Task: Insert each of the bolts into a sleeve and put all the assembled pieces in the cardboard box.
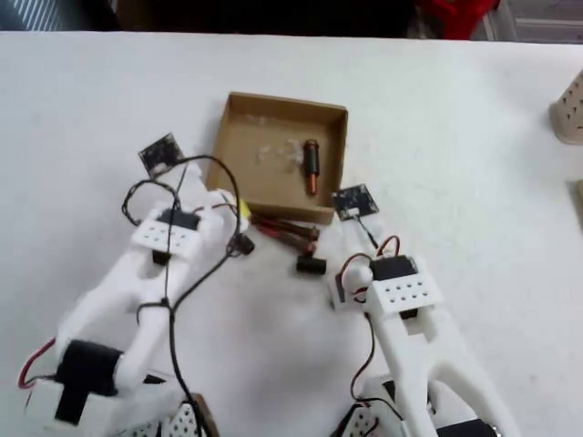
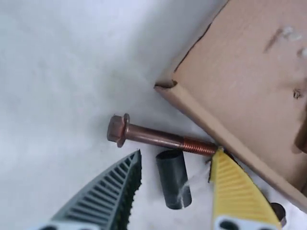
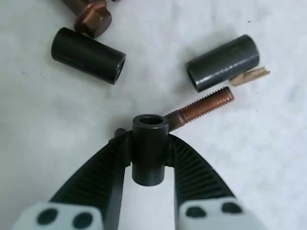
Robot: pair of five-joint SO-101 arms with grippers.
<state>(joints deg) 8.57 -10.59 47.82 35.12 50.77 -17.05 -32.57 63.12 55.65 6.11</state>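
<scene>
One assembled piece (image 1: 311, 167) lies in the cardboard box (image 1: 250, 187); the rest seems undone; right jaws grip a sleeve (image 3: 149, 151) beside a loose bolt (image 3: 201, 108); left jaws gape around a second sleeve (image 2: 173, 179) on the desk (image 1: 455, 137), another bolt (image 2: 153, 136) just ahead.

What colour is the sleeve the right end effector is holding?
The sleeve is black, clearest in the right wrist view.

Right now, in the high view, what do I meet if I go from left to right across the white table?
Left arm's white perforated wrist block → copper bolt in a dark sleeve, lying in the brown cardboard box → right arm's white perforated wrist block → beige perforated object at the edge.
</scene>
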